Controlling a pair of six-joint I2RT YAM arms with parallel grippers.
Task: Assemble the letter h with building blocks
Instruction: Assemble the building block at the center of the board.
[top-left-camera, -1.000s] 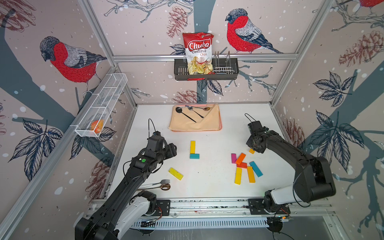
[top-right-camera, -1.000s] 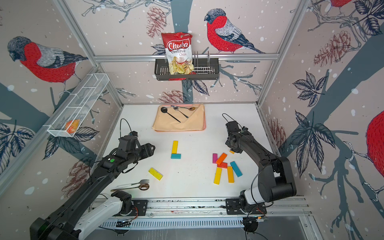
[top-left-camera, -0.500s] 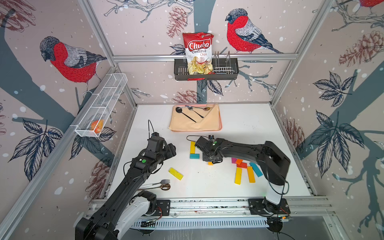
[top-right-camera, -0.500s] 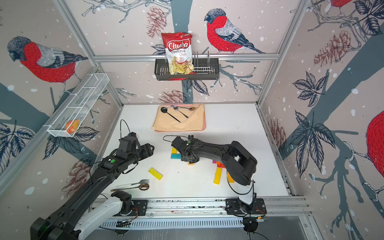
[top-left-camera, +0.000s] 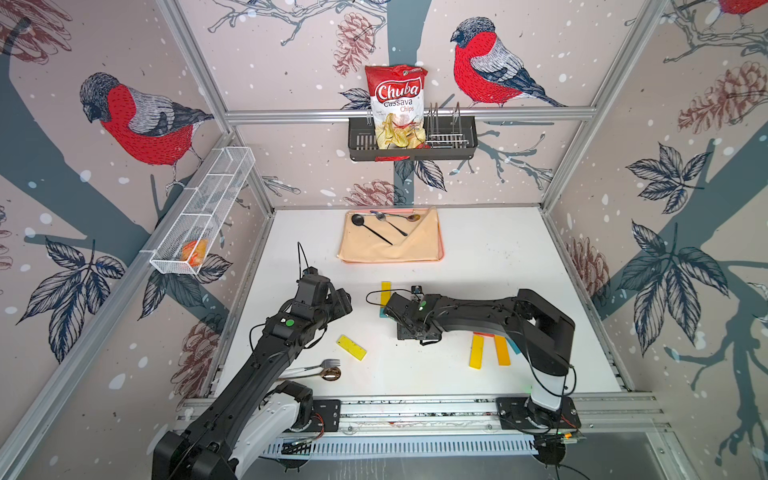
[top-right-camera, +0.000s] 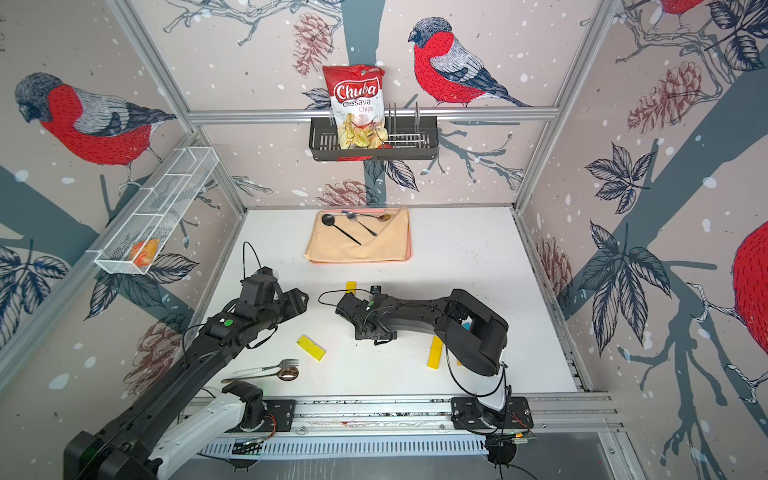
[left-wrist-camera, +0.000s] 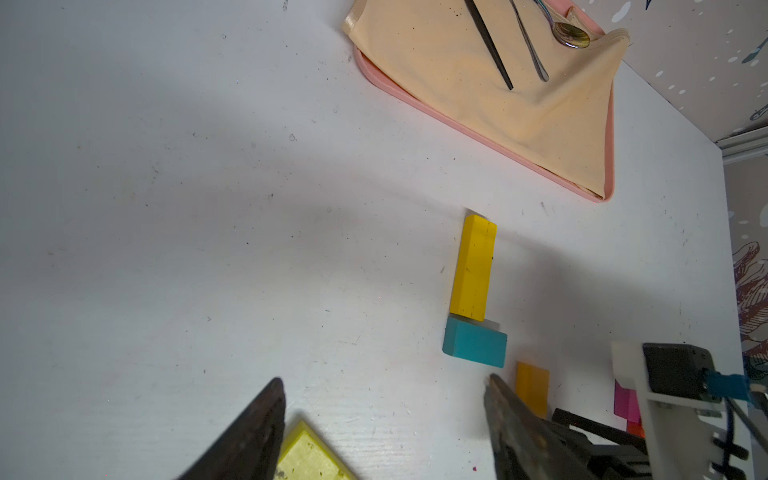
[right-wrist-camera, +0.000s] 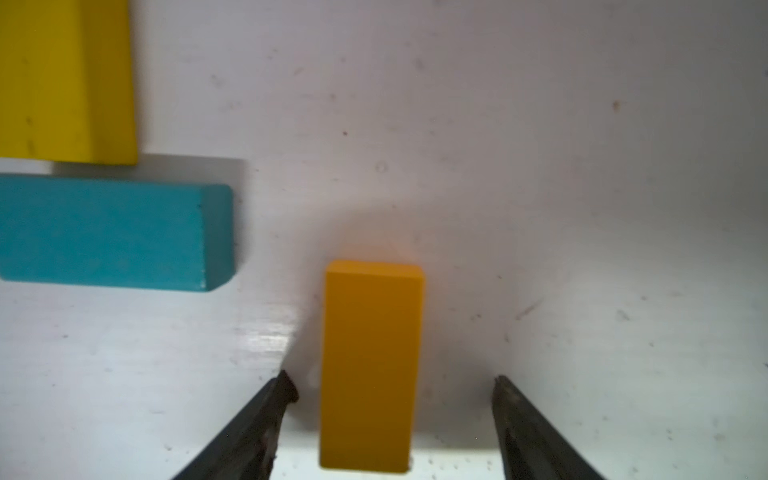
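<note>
The white table (top-left-camera: 519, 266) filled only the lower middle of both top views, and the work sat in a small patch near its middle. The right arm (top-left-camera: 490, 309) reached across to that patch. Its right gripper (right-wrist-camera: 395, 384) hung low there, jaws spread to either side of the orange block (right-wrist-camera: 372, 365) and touching neither long edge. The left gripper (left-wrist-camera: 384, 384) was likewise spread and empty, off to the left, with a loose yellow block (top-left-camera: 351, 347) on the table close by. The spare blocks (top-left-camera: 476, 351) lay together well to the right, partly hidden under the right arm.

The letter was three pieces. A yellow stem block (left-wrist-camera: 473, 268) lay lengthwise, pointing away from the robot. A teal block (left-wrist-camera: 473, 343) lay crosswise at its near end, touching or very nearly so. The orange one lay parallel to the stem, near the teal block's free end but with a strip of table showing between them.

These pieces looked rigid, light and smooth-painted, so I judged they would neither bend nor crush but would skid at a light touch. The best hold seemed to be across the narrow width, pads on the two long sides near the middle, low to the table. A grip at one end would likely let the block swing. Closing the gap probably called for a gentle sideways push.
</note>
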